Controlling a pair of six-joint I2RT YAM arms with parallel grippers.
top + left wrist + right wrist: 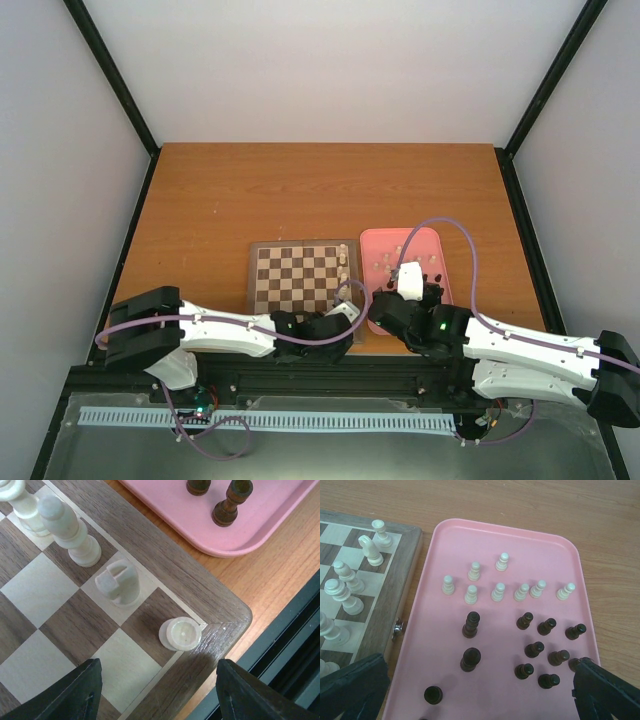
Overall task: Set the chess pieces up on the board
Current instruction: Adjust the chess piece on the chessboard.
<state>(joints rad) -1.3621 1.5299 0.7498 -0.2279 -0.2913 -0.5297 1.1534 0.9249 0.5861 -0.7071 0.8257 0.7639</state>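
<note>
The left claw [165, 700] hangs low over the near right corner of the board [290, 281], its fingers moderately apart with nothing between them. Just ahead of it a cream rook [181, 633] stands upright on the corner square. On the next squares along the board's right edge stand a cream knight [118, 582], then a cream bishop [70, 530], then one more cream piece that is cut off by the frame's edge.

The right claw [480, 695] hovers above the near end of the pink tray [520, 540], spread wide and empty. The tray lies on the desk [300, 190] just right of the board, close to its edge. In the tray's far half stand eight cream pawns [497, 592], six of them in a loose row across it and two just beyond. Nearer, the dark pieces [534, 649] stand scattered, mostly small ones on the right, with two taller dark pieces [471, 624] towards the middle.
</note>
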